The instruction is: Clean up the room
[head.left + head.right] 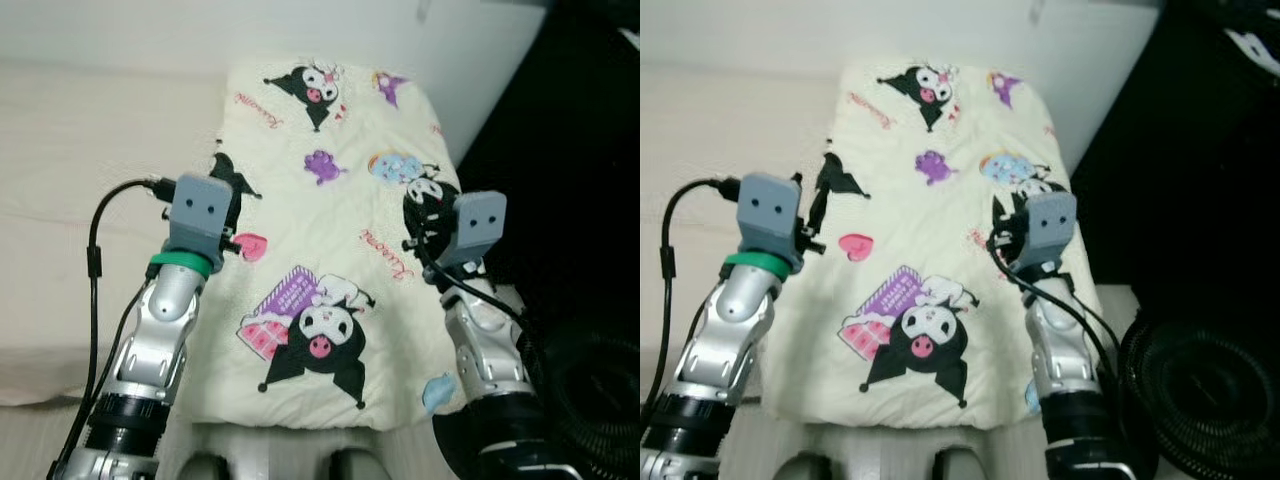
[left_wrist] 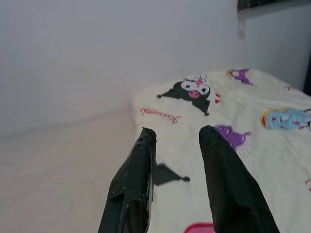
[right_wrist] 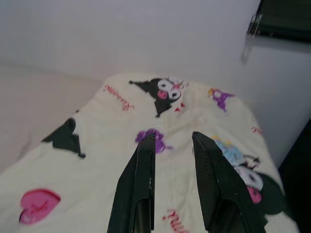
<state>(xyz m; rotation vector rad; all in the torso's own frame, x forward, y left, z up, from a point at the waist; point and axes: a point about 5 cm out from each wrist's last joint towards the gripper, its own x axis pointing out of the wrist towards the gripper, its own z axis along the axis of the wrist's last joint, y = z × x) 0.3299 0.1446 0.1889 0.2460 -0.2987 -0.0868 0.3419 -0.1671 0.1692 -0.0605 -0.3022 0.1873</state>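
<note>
Left eye view, blanket point(image 1: 330, 250) (cartoon-printed) under both tools

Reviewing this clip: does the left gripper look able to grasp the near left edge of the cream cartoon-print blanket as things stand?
Probably not. The left gripper points forward, open, well above the cream cartoon-print blanket, near its left edge, with nothing between its fingers and the fabric.

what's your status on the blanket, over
Left tool open, over blanket's left edge. Right tool open, over its right side. Blanket flat on the bed, ungripped. Nothing in the way.
</note>
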